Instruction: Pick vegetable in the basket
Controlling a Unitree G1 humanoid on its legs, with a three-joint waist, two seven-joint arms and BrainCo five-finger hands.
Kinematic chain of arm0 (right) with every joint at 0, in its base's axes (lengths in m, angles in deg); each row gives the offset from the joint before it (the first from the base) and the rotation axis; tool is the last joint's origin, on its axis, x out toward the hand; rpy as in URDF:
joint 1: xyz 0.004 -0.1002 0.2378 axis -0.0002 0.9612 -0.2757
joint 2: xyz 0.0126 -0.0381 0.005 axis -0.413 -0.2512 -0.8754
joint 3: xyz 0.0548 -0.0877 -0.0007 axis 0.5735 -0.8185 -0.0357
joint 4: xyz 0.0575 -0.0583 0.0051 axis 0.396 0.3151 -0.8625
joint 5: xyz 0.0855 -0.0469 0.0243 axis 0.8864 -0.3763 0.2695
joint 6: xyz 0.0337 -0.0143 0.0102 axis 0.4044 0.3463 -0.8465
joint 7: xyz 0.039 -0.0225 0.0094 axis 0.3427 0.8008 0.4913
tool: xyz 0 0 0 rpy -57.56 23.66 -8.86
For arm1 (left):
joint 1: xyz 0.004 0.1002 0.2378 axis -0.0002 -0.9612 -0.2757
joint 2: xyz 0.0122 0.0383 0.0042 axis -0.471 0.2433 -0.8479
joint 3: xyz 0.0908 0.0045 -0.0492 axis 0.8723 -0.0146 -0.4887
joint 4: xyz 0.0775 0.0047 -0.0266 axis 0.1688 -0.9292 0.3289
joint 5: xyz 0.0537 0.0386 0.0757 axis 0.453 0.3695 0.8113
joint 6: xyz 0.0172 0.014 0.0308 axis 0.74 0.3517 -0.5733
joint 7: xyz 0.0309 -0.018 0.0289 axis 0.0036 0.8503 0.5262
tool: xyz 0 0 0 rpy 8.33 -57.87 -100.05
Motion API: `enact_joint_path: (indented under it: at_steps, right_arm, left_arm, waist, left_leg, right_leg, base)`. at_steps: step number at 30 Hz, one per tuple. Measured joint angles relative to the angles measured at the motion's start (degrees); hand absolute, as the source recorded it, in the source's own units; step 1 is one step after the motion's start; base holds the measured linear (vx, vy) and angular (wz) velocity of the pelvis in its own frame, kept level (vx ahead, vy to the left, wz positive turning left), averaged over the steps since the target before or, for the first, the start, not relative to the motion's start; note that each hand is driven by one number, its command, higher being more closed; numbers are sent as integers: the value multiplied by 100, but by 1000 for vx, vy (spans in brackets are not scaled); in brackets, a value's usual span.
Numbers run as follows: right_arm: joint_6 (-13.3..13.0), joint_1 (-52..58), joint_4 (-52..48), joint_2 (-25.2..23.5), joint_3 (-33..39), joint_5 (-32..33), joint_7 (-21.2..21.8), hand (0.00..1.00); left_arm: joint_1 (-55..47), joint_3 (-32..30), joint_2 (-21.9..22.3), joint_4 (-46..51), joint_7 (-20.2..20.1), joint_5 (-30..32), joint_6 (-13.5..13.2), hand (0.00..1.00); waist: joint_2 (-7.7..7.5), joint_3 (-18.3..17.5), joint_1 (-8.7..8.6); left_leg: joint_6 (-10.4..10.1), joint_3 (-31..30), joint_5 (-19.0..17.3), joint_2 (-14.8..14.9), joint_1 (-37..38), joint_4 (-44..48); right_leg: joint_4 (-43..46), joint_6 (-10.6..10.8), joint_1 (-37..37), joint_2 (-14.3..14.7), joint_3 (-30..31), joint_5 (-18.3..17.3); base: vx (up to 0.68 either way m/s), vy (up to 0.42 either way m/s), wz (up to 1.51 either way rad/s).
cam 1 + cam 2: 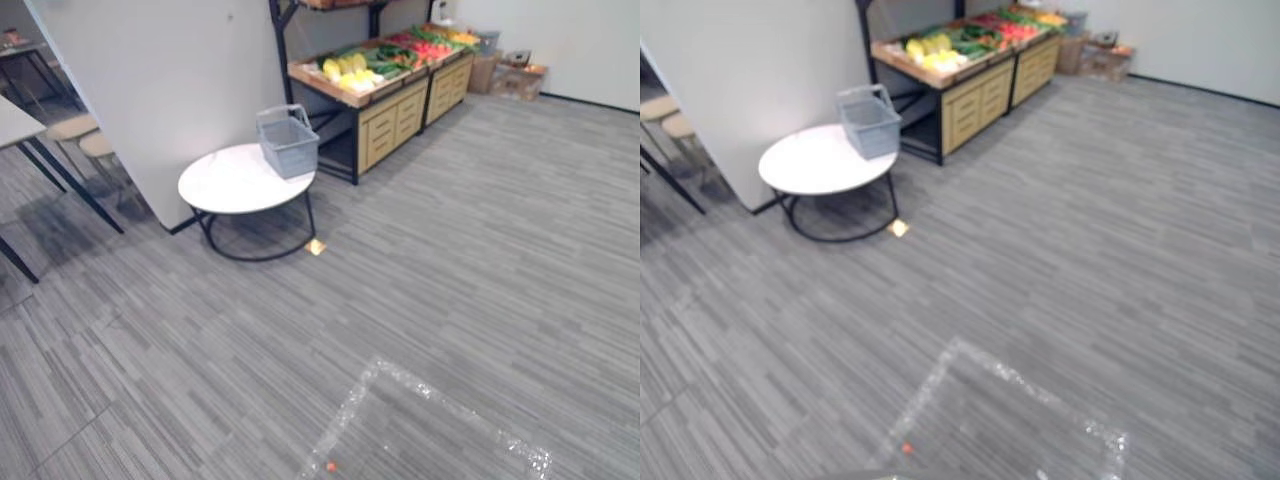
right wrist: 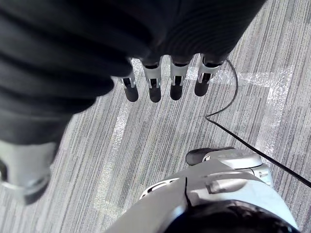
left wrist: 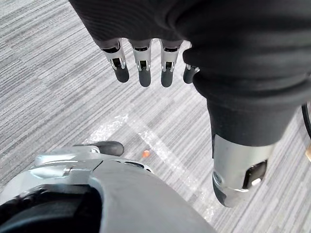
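A grey wire basket (image 1: 288, 140) stands on the right edge of a round white table (image 1: 230, 182), some way ahead on the left. Behind it a wooden stand (image 1: 385, 105) holds vegetables (image 1: 372, 62): yellow, green and red ones in rows. In its wrist view my left hand (image 3: 146, 53) hangs over the grey floor with fingers straight and nothing in it. My right hand (image 2: 165, 73) hangs the same way, relaxed and holding nothing. Both hands are far from the basket and the stand.
A white partition wall (image 1: 150, 80) rises behind the round table. A table (image 1: 20, 125) and stools (image 1: 85, 135) stand at the far left. Cardboard boxes (image 1: 515, 75) lie past the stand. Clear tape (image 1: 430, 400) marks a square on the floor, with a small orange speck (image 1: 331, 466) beside it.
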Motion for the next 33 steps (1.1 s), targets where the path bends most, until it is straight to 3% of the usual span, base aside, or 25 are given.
enact_joint_path:
  at_steps: [11,16,22,33]
  right_arm:
    - [-15,-268,71,-30,169,13,-1,0]
    - [-82,-268,55,-23,54,379,7,0]
    - [-200,-214,-19,-15,-75,379,-31,0]
    - [-170,-228,3,-17,-43,379,-29,0]
  left_arm:
    - [179,-57,-2,-168,2,-1,-9,0]
    - [176,-26,0,-169,39,46,-12,0]
    - [179,106,-19,-168,72,100,-60,0]
    - [189,122,-26,-195,66,109,-71,0]
  waist:
    - [-16,184,10]
    - [-36,205,7]
    - [-46,218,3]
    - [-24,202,3]
  left_leg:
    - [-176,-27,-115,0,284,-18]
    - [-167,81,-112,22,292,-22]
    - [-148,111,-100,56,279,-51]
    - [-181,145,-125,62,280,-26]
  right_leg:
    - [-212,27,390,7,-136,-14]
    - [-222,33,371,26,-97,-11]
    - [-299,45,373,70,-61,2]
    - [-377,19,405,87,-50,33]
  base:
    - [31,-7,2]
    - [-81,-23,-7]
    - [-36,-29,-3]
    - [0,0,0]
